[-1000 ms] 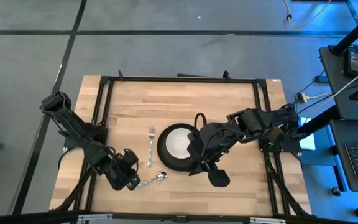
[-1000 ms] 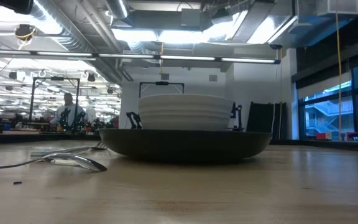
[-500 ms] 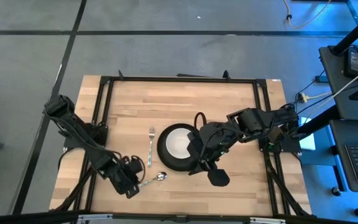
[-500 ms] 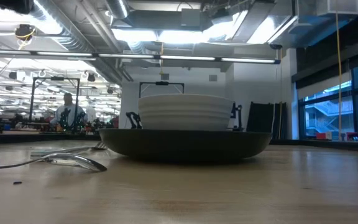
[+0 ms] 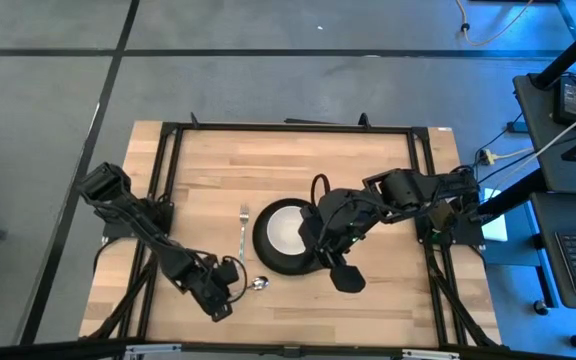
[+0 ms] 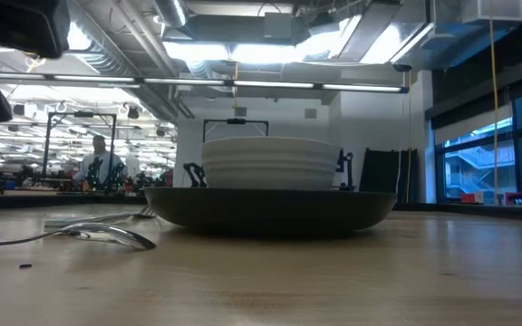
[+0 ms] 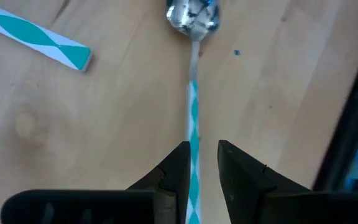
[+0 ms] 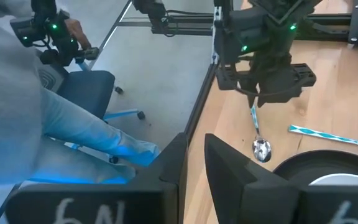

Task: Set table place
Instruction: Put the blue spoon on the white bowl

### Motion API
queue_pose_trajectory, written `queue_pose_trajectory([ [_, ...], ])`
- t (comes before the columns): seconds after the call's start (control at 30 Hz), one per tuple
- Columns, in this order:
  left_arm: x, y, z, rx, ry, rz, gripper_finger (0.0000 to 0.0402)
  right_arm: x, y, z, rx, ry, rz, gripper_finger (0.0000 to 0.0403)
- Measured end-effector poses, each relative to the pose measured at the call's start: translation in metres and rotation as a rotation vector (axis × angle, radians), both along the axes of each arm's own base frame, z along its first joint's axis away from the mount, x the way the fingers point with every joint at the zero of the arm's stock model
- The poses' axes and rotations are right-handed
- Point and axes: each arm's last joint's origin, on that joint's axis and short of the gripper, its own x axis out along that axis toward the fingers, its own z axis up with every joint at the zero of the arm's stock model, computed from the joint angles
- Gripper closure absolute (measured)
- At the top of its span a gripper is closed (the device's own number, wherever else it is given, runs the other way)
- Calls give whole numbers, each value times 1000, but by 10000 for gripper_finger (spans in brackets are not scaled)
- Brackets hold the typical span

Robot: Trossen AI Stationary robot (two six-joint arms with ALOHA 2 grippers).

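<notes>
A spoon (image 5: 259,283) with a teal-and-white striped handle lies flat on the table (image 5: 368,160), near its front left. My left gripper (image 7: 199,149) hangs over the handle, open, one finger on each side; I cannot tell whether a finger touches it. The right wrist view shows this gripper (image 8: 254,102) just above the handle. A fork (image 5: 242,235) lies left of a black plate (image 5: 268,262) that carries a white bowl (image 5: 288,230). My right gripper (image 8: 194,155) hovers high beside the plate's right rim, fingers slightly apart, nothing between them.
The black frame rail (image 5: 163,200) runs along the table's left side behind my left arm. Bare wood lies right of the plate and along the far side. A person sits at a desk (image 6: 98,167) far beyond the table; a blue chair (image 8: 98,93) stands off the front edge.
My left gripper has sunk toward the table and shifted toward its right edge, rolling about its own axis until its fingers line up with the spoon's handle. The spoon, fork, plate and bowl have stayed where they were.
</notes>
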Motion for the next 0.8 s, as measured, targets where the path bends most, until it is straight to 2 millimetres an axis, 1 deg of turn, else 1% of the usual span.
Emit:
queue_pose_trajectory([
  [0.27,2,-2,-15,23,56,-15,327,0,0,0,-2,-1,2,345],
  [0.8,2,-2,-15,62,45,-103,327,0,0,0,-18,-14,17,345],
])
